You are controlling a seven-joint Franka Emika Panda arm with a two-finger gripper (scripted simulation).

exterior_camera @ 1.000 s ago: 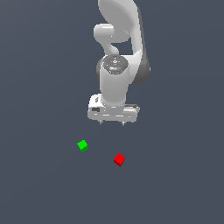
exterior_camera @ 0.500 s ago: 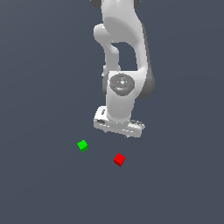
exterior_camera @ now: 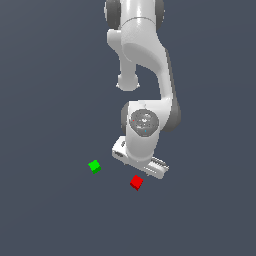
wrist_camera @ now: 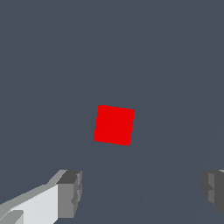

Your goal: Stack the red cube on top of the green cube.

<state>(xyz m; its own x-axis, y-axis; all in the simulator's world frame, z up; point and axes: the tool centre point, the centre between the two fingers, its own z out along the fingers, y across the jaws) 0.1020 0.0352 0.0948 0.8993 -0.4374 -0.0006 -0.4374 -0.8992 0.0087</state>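
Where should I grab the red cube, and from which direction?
Judging from its pose, come straight down on the red cube and pinch two opposite flat side faces. It sits slightly rotated, so turn the open end effector to match. The green cube stands well apart.

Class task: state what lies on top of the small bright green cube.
Nothing lies on the small bright green cube; its top is bare. The small bright red cube sits apart on the floor, not stacked.
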